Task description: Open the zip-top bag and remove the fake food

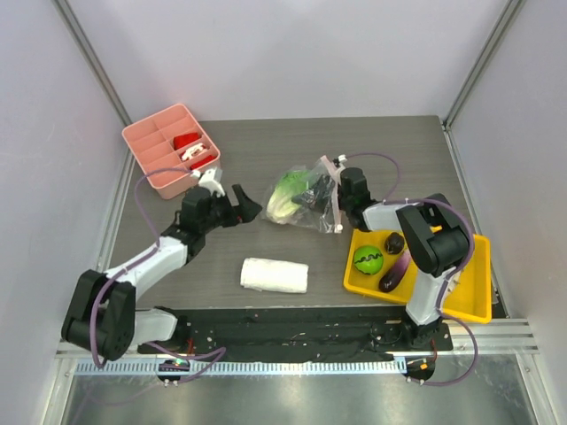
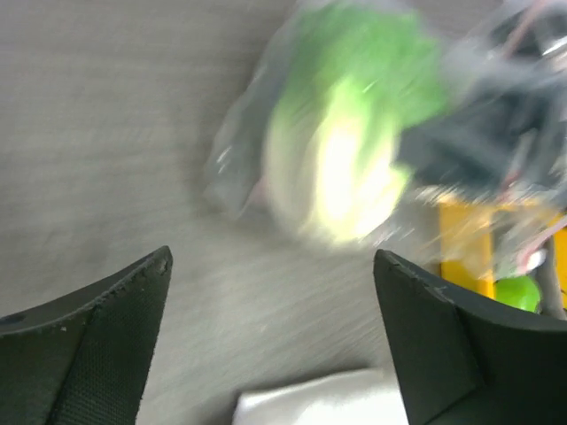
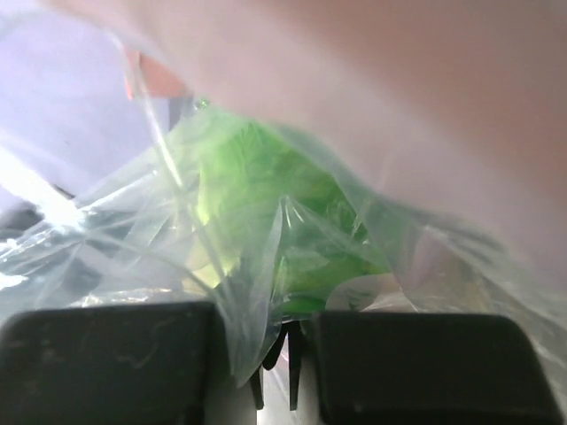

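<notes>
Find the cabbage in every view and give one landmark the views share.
Top external: the cabbage lies mid-table, at the left end of the zip-top bag.
Left wrist: cabbage upper middle, blurred.
Right wrist: cabbage centre, behind crinkled plastic.
Shared landmark: the zip-top bag around it.

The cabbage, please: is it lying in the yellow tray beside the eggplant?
No, the cabbage lies inside the zip-top bag on the table, outside the yellow tray.

you're in a robot lab test cell, not a home: plain white wall panels [image 1: 292, 53] in grey metal frame posts [image 1: 477, 62] box in a grey wood-grain tabletop [image 1: 266, 146], with a black base plate [image 1: 292, 332] and a ribbed aluminium rail [image 1: 292, 365] up front.
</notes>
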Controlling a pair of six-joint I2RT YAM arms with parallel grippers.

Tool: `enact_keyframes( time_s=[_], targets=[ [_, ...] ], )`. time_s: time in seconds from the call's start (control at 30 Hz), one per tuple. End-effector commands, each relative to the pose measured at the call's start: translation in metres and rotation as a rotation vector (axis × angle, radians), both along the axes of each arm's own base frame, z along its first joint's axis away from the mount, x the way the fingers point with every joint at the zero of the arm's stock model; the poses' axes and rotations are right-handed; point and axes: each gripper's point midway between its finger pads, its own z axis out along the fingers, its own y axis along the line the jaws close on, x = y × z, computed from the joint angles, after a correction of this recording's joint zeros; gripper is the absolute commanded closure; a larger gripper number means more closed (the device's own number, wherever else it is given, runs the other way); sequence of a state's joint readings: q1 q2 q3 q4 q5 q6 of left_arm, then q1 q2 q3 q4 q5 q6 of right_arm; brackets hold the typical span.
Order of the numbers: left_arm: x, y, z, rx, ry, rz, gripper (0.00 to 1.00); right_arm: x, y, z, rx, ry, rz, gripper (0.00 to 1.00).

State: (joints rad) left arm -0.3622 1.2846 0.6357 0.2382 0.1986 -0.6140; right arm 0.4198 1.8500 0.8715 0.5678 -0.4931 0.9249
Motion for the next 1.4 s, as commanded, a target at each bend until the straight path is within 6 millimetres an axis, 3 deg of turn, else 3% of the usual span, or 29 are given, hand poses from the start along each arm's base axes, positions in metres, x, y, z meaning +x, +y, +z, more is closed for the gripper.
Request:
enact_keyframes(
  time_s=[0.0, 0.07, 0.1, 0.17, 0.27, 0.33, 0.37, 0.47, 0.53, 0.83, 0.97, 1.03, 1.07, 1.1, 1.13, 1.17, 1.23, 1.3, 1.33, 1.37],
  targets=[
    [-0.020, 0.012, 0.001, -0.143, -0.041, -0.028, 0.13, 0.001, -0.002, 0.069, 0.174, -0.052, 0.030, 0.99],
    [-0.024, 0.007, 0.000, -0.223, -0.018, -0.072, 0.17, -0.004, -0.005, 0.084, 0.221, -0.049, 0.054, 0.99],
    [-0.029, 0.000, 0.011, -0.289, -0.053, -0.137, 0.18, -0.008, -0.005, 0.088, 0.258, -0.013, 0.055, 0.99],
    [-0.024, 0.005, 0.022, -0.435, -0.042, -0.122, 0.09, -0.016, -0.005, 0.110, 0.329, -0.041, 0.093, 0.99],
    [-0.023, 0.006, 0.047, -0.656, -0.077, -0.168, 0.04, -0.026, -0.008, 0.127, 0.386, -0.036, 0.112, 0.99],
    [-0.022, 0.004, 0.061, -0.753, -0.131, -0.219, 0.00, -0.030, -0.009, 0.130, 0.384, -0.037, 0.118, 0.99],
    [-0.018, 0.002, 0.057, -0.802, -0.065, -0.212, 0.00, -0.033, -0.009, 0.134, 0.382, -0.050, 0.124, 0.99],
    [-0.015, 0.002, 0.059, -0.784, -0.106, -0.189, 0.00, -0.035, -0.010, 0.133, 0.364, -0.055, 0.132, 0.99],
    [-0.016, 0.004, 0.072, -0.782, -0.156, -0.188, 0.00, -0.036, -0.011, 0.134, 0.361, -0.056, 0.134, 0.99],
    [-0.018, -0.029, 0.095, -0.798, -0.175, -0.326, 0.04, -0.043, -0.002, 0.146, 0.402, -0.074, 0.168, 0.99],
    [-0.017, -0.039, 0.096, -0.809, -0.161, -0.348, 0.23, -0.045, 0.000, 0.158, 0.439, -0.082, 0.179, 0.99],
    [-0.016, -0.039, 0.095, -0.808, -0.161, -0.343, 0.44, -0.046, 0.001, 0.161, 0.443, -0.088, 0.182, 0.99],
    [-0.014, -0.039, 0.094, -0.810, -0.158, -0.339, 0.58, -0.047, 0.001, 0.161, 0.443, -0.088, 0.183, 0.99],
    [-0.010, -0.037, 0.095, -0.814, -0.165, -0.320, 0.94, -0.048, 0.001, 0.160, 0.441, -0.081, 0.183, 0.99],
    [-0.008, -0.034, 0.096, -0.811, -0.179, -0.305, 1.00, -0.049, 0.000, 0.157, 0.434, -0.073, 0.183, 0.99],
    [-0.006, -0.031, 0.097, -0.804, -0.192, -0.297, 1.00, -0.052, -0.001, 0.158, 0.419, -0.078, 0.184, 0.99],
    [0.004, -0.020, 0.088, -0.782, -0.173, -0.246, 1.00, -0.053, -0.005, 0.134, 0.307, -0.054, 0.167, 0.99],
    [0.011, -0.012, 0.079, -0.741, -0.170, -0.214, 1.00, -0.052, -0.014, 0.133, 0.211, -0.091, 0.118, 0.98],
    [0.017, -0.007, 0.066, -0.715, -0.127, -0.176, 1.00, -0.054, -0.022, 0.116, 0.091, -0.089, 0.113, 0.99],
    [0.020, -0.004, 0.060, -0.671, -0.143, -0.158, 1.00, -0.055, -0.028, 0.112, 0.037, -0.089, 0.097, 0.99]
  ],
)
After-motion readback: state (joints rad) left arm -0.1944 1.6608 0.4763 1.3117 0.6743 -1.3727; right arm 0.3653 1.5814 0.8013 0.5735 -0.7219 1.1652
